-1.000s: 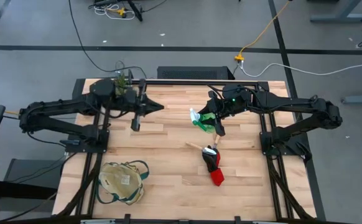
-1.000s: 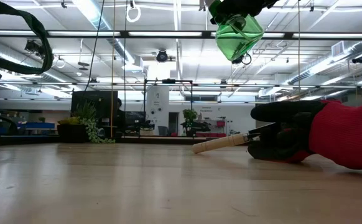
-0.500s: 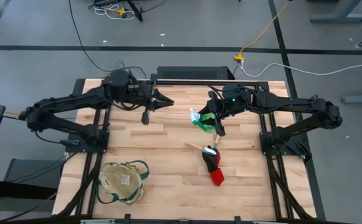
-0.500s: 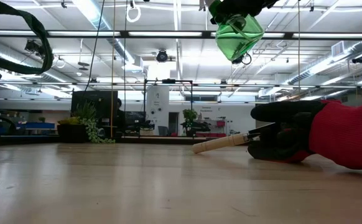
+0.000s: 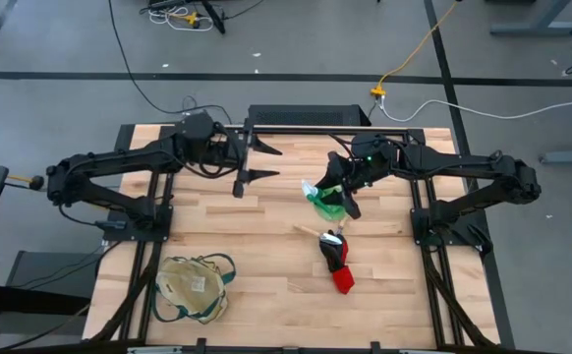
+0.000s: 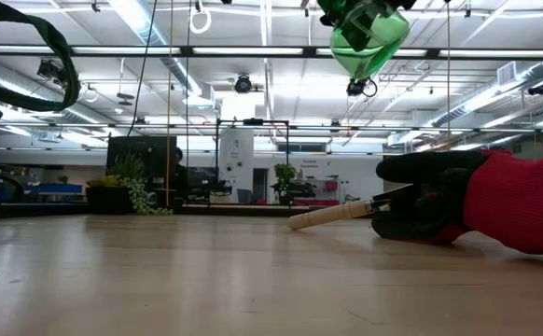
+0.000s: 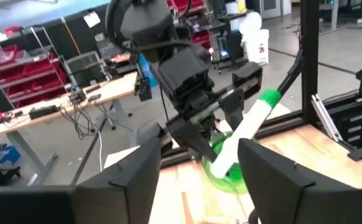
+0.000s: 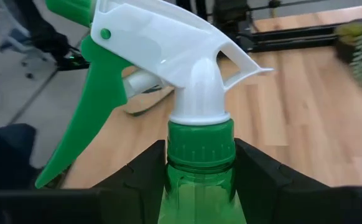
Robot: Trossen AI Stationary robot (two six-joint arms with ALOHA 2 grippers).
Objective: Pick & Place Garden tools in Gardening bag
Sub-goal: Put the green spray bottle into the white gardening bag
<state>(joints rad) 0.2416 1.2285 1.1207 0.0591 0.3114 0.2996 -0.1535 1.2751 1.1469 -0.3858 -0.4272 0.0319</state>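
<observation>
My right gripper (image 5: 337,192) is shut on a translucent green spray bottle (image 5: 325,199) with a white head (image 8: 168,43), held high over the table's middle; the low view shows the bottle (image 6: 369,33) far above the tabletop. My left gripper (image 5: 258,163) hovers open a little to the bottle's left, fingers pointing at it, and its own view shows the gripper (image 7: 199,186) facing the bottle (image 7: 227,174). A black-and-red glove bundle (image 5: 337,264) and a wooden-handled tool (image 5: 315,233) lie flat on the table. The beige gardening bag (image 5: 193,287) sits at the near left. My right gripper pinches the bottle at its green collar (image 8: 199,149), just under the white spray head, one finger (image 8: 265,180) on each side. The fingers come from the table's right side. The bottle is lifted clear of the table and tilted, head toward the left arm.
The wooden tabletop (image 5: 257,246) lies bare between the bag and the gloves. Black frame rails (image 5: 158,246) run along the left and right sides. A small potted plant (image 8: 361,46) shows past the bottle in the right wrist view.
My left gripper has travelled toward the table's right, closing on the spray bottle, and has opened. My right gripper has shifted the bottle slightly sideways and tipped it a little.
</observation>
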